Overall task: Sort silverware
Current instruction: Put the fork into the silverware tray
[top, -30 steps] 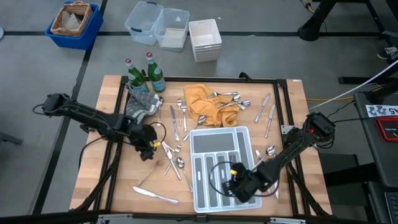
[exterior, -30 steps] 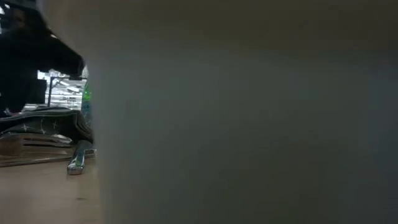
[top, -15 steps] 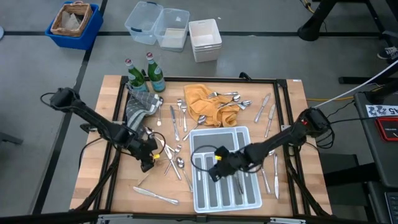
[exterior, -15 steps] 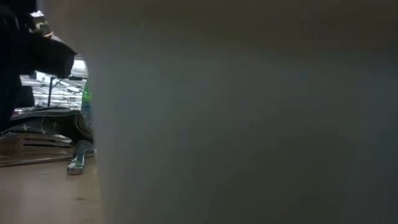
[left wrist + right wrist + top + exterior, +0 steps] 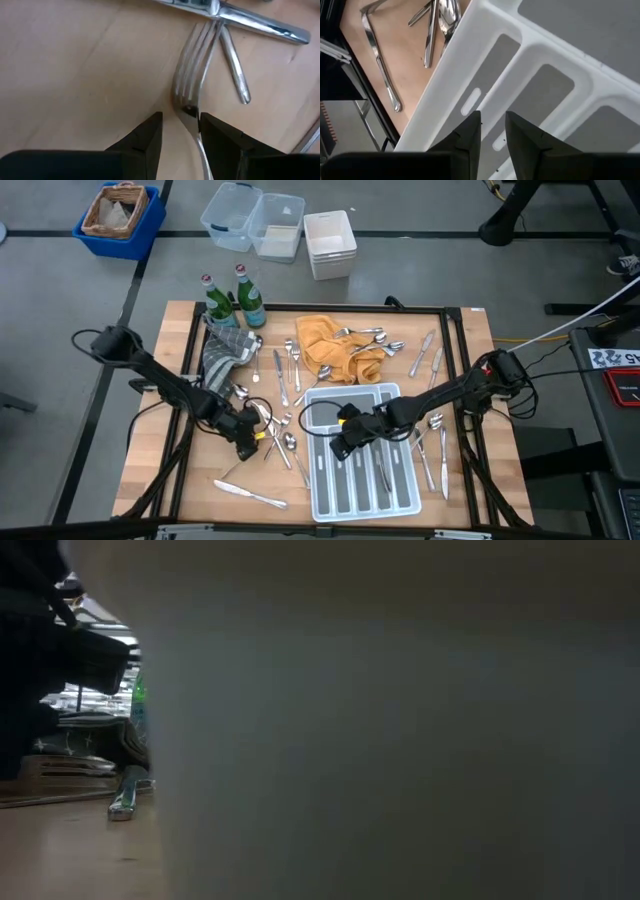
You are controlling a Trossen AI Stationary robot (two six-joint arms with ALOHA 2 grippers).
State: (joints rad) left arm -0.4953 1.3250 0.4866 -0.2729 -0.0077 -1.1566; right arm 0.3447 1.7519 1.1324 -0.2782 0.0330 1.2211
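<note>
**A:** Start at the left. What is the left gripper (image 5: 250, 443) doing?

**B:** It is low over the wood, among the loose silverware (image 5: 280, 438) just left of the white tray (image 5: 400, 395). In its wrist view the two fingers (image 5: 147, 137) stand a little apart with the neck of a fork (image 5: 192, 82) lying between them, so the jaws straddle it but have not clenched yet.

**A:** So the step is picking that fork up?

**B:** That is my reading. To do it well, I would press the tips flat to the table before closing, since the fork lies thin against the wood. Another handle (image 5: 235, 75) lies just beside the tines and a third piece crosses above them, so a straight lift, not a drag, should keep them undisturbed.

**A:** And moving rightward?

**B:** More silverware sits on the yellow cloth (image 5: 325, 345) behind the tray, and a few pieces lie right of the tray near the table edge. At least one piece already seems to lie in the tray's slots.

**A:** The right gripper (image 5: 343, 442)?

**B:** It hovers over the tray's left compartments. Its wrist view shows the fingers (image 5: 467, 135) slightly apart with nothing between them, so it is released and empty. It should stay clear of the slot the fork needs.
</note>
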